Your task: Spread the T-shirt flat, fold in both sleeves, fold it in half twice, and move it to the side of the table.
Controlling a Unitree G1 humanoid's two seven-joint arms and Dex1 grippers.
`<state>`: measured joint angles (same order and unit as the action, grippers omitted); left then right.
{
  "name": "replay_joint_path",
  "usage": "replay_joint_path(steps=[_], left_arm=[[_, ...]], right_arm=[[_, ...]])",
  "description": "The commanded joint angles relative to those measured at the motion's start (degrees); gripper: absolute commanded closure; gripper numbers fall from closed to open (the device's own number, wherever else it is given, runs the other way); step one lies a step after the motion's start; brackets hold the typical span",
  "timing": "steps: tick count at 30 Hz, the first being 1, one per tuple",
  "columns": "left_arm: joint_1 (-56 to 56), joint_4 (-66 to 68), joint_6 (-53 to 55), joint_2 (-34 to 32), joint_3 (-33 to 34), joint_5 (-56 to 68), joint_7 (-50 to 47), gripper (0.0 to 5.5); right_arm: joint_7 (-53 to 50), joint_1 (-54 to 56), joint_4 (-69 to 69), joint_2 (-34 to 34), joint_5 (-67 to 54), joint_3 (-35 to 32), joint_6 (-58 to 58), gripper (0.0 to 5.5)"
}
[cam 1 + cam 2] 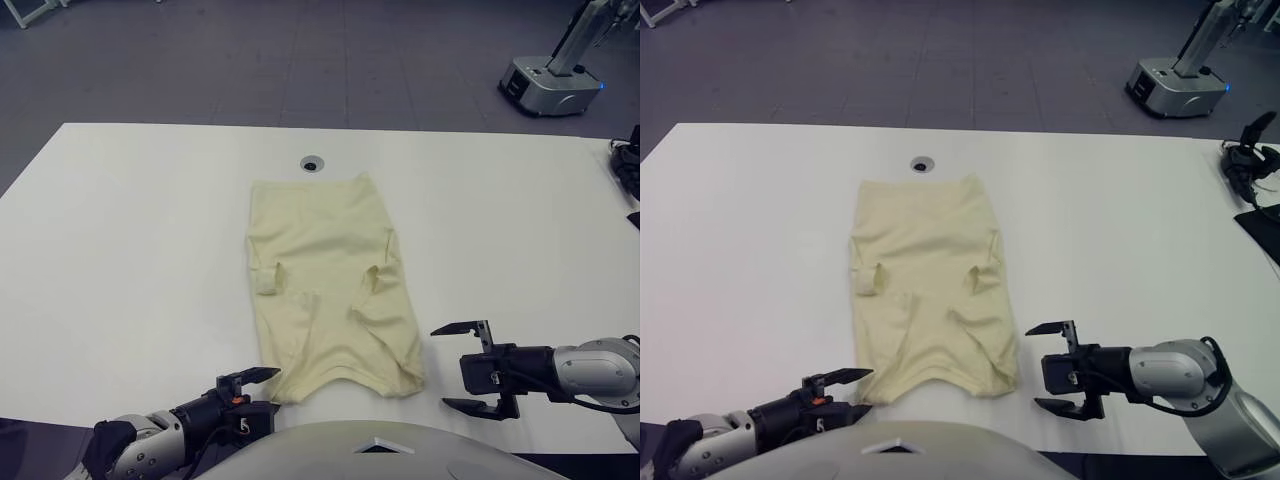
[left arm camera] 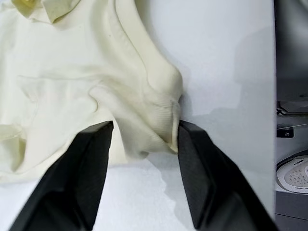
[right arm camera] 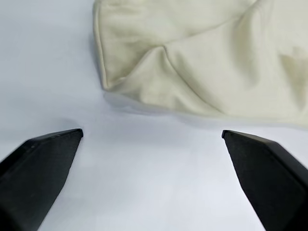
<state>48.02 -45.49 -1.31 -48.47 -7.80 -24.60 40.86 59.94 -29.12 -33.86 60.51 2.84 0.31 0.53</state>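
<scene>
Left hand (image 2: 144, 126) open, straddling near corner of T-shirt (image 1: 325, 270), nothing held; right hand (image 1: 440, 366) open, empty, just beside other corner. Shirt sits mid bench (image 1: 130, 250); risk: pinch catches 1 layer only, so fold skews.

Wide bare table (image 1: 120, 250) left and right of T-shirt (image 1: 325, 270). Right gripper (image 1: 440, 366) has a bare gap to shirt's near-right corner. Obstacles: cable hole (image 1: 313, 163) just beyond shirt's far edge, black cables (image 1: 1245, 160) at far-right table edge.

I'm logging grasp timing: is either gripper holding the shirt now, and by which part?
Nothing is held. The left gripper is open, astride a near corner of the T-shirt; the right gripper is open, clear of the cloth.
</scene>
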Motion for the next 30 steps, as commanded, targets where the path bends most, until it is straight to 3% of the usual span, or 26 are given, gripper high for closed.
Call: replay_joint_path(steps=[1, 7, 11, 30], left_arm=[[1.0, 2.6, 3.0, -0.9, 0.4, -2.8, 1.9, 3.78], [0.7, 1.6, 4.5, 0.5, -1.3, -3.3, 2.2, 4.78], [0.1, 1.5, 5.0, 0.6, -2.0, -3.3, 2.5, 5.50], [-0.8, 2.2, 4.4, -0.4, -1.7, -3.5, 3.7, 5.50]], right_arm=[[-0.8, 0.7, -0.3, -0.5, 0.6, 0.2, -0.9, 0.10], [-2.5, -1.3, 1.2, -0.5, 5.0, 2.7, -8.1, 0.10], [-3.7, -0.5, 2.7, -1.8, 7.1, 5.8, -10.2, 0.82], [-6.4, 2.5, 4.7, -2.9, 9.7, 8.8, -12.4, 4.07]])
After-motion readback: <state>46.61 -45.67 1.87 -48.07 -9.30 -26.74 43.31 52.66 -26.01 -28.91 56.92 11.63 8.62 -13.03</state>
